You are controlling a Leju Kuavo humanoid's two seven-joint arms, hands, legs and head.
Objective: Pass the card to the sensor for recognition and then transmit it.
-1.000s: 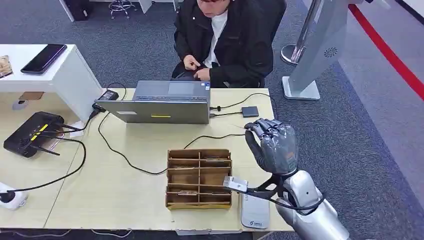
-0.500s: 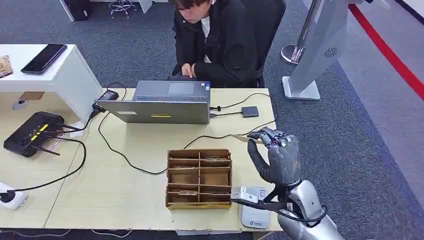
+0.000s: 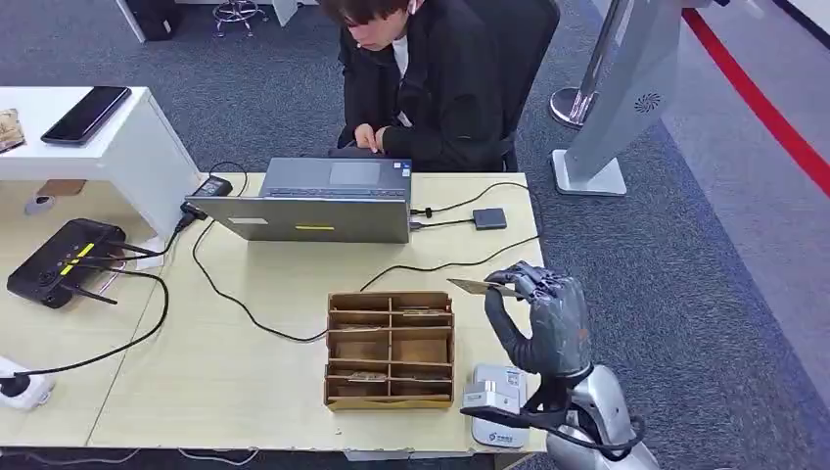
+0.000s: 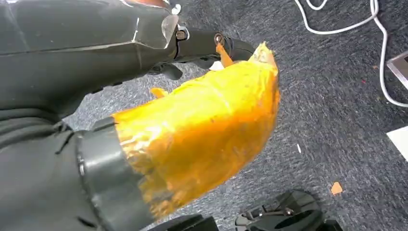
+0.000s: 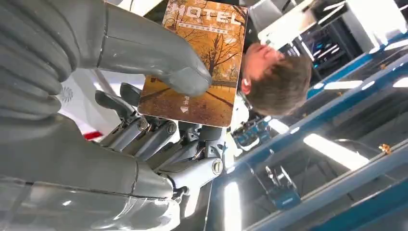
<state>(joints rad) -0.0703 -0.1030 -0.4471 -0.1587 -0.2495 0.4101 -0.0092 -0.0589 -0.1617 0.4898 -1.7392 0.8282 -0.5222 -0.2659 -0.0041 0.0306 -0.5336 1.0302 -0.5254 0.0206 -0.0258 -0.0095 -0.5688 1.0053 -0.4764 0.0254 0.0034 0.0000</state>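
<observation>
My right hand (image 3: 536,318) is raised above the table's right side, just past the wooden organizer (image 3: 390,348). It pinches a thin card (image 3: 480,287) that sticks out level toward the organizer. In the right wrist view the card (image 5: 202,62) is an orange "HOTEL" card with autumn trees, pressed between the thumb and the fingers of that hand (image 5: 86,120). A white card reader (image 3: 499,411) lies at the table's front edge below the hand, partly hidden by my wrist. My left hand (image 4: 192,110), wrapped in orange tape, hangs over grey carpet and holds nothing.
A person sits behind the table at a grey laptop (image 3: 318,204). A small dark box (image 3: 489,217) and black cables lie right of the laptop. A black router (image 3: 61,259) sits at the far left, and a white side table (image 3: 108,137) holds a phone.
My right hand has drawn back toward the table's front edge; the card now points sideways toward the organizer. The person has leaned forward over the laptop.
</observation>
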